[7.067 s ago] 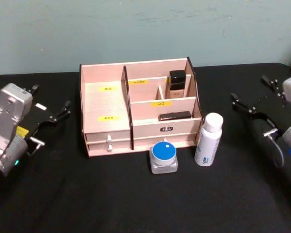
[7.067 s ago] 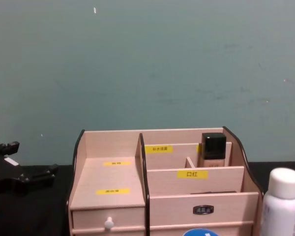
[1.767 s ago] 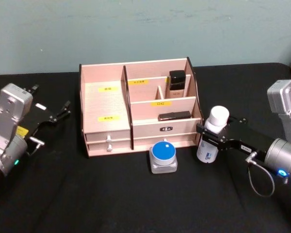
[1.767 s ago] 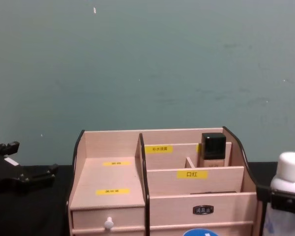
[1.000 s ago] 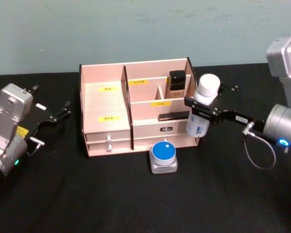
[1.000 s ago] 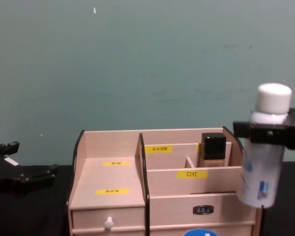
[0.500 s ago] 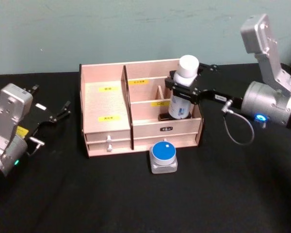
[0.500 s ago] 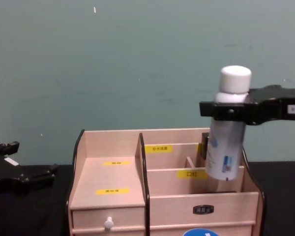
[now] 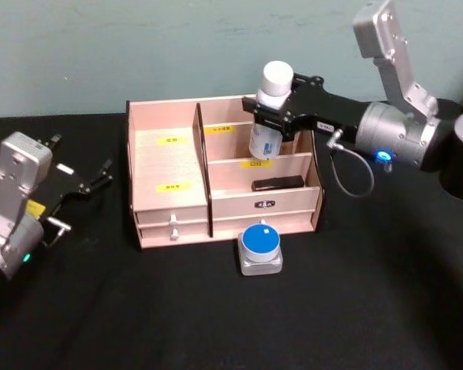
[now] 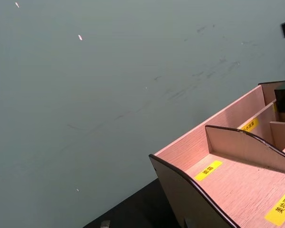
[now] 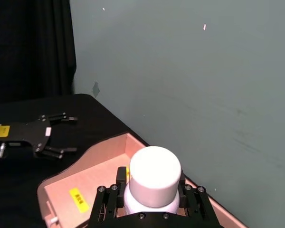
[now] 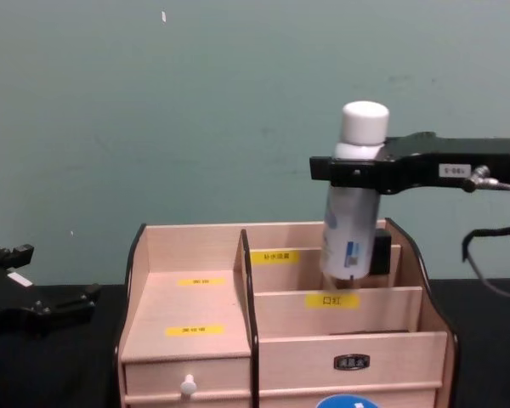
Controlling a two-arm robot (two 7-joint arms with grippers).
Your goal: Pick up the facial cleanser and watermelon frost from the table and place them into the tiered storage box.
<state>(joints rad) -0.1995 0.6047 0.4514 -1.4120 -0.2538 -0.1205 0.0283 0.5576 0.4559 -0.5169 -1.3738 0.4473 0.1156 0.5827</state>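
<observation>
Nearest, on the black desk (image 9: 216, 324): a small jar with a blue lid (image 9: 260, 245), just in front of the tiered storage box (image 9: 170, 166). Off to the left, the left hand (image 9: 83, 193), spread wide, low by the desk. Farther back, the right hand (image 9: 272, 108), pinching a white bottle (image 9: 264, 140) near its cap, over the box's back part.
</observation>
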